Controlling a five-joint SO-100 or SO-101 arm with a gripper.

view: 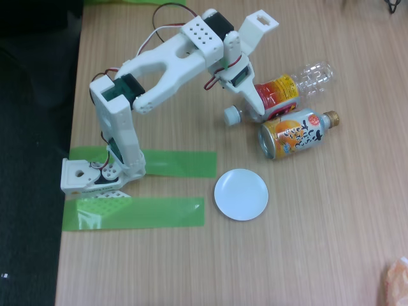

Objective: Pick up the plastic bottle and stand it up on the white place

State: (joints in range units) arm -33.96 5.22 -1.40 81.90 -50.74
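In the fixed view the plastic bottle (290, 84) lies on its side on the tabletop (319, 242), at one o'clock from the white place (241, 194). The end effector (255, 105) is down over the bottle's neck end (whether clenched or released, I cannot tell). An orange can (294, 132) lies just beside it. The grasp comes first, if it is still to be made; then comes lifting, uprighting and carrying toward seven o'clock.
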